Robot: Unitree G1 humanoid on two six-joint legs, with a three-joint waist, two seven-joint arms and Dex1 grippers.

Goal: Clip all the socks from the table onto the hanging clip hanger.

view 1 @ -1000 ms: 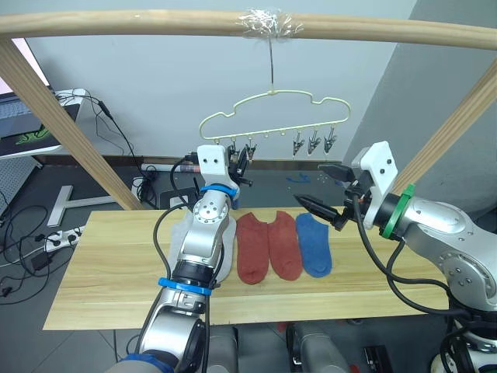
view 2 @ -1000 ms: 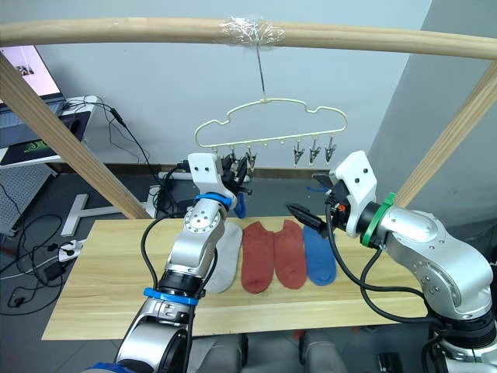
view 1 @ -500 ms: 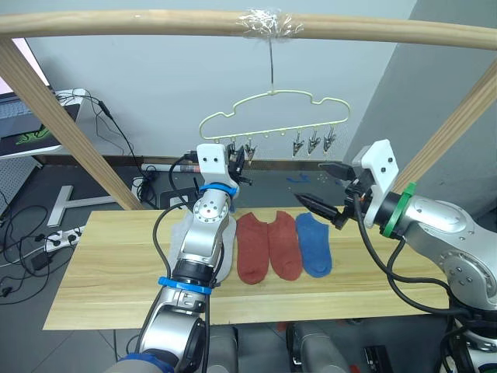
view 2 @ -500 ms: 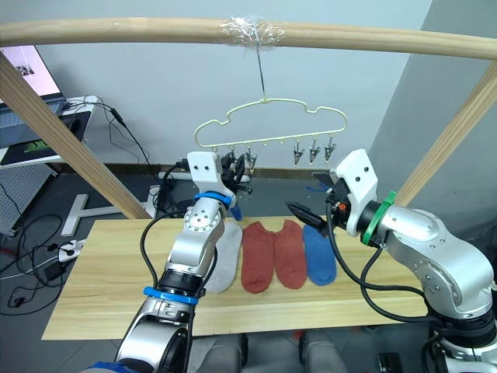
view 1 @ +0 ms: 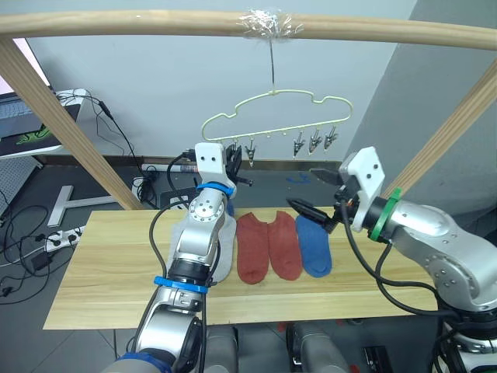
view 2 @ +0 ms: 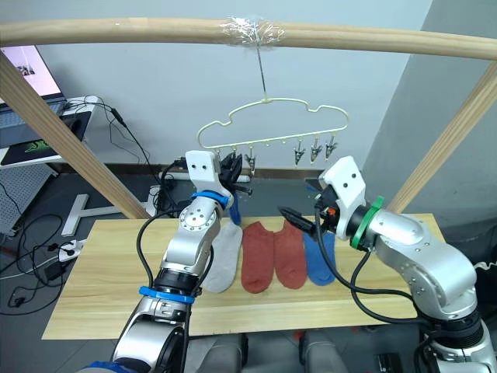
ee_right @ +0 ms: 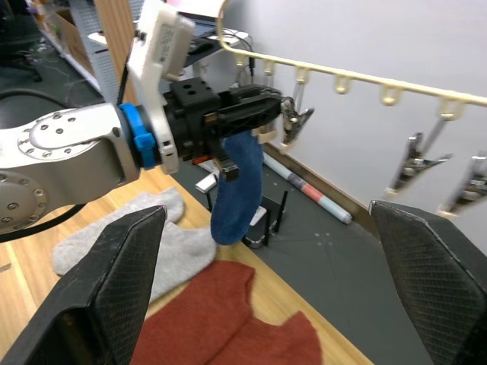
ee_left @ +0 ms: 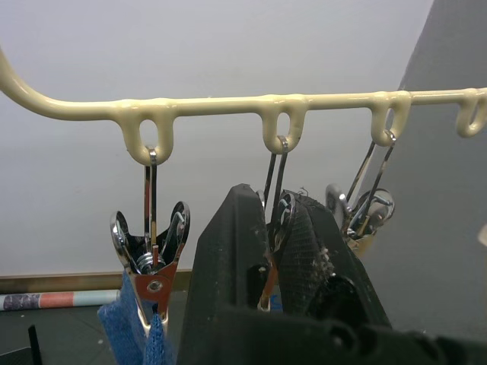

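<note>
One blue sock (ee_right: pixel 236 186) is hanging limp from the clip hanger (view 1: pixel 273 116); my left claw (ee_left: pixel 278 251) is pinching a clip (ee_left: pixel 275 228), my right claw (ee_right: pixel 266 296) gaping. Five socks (view 1: pixel 268 245), soft and light, are lying on the table (view 1: pixel 109 264); I am judging the cuff the best hold.

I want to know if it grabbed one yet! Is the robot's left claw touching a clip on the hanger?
Touching. In the left wrist view, the left claw has its two black fingers closed on the middle clip hanging from the hanger.

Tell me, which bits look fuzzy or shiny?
Left wrist view: the left gripper's black fingers loom soft and blurry, while the metal clips glint. Right wrist view: the right gripper's fingers are fuzzy. Head views: the tape on the bar shines.
</note>
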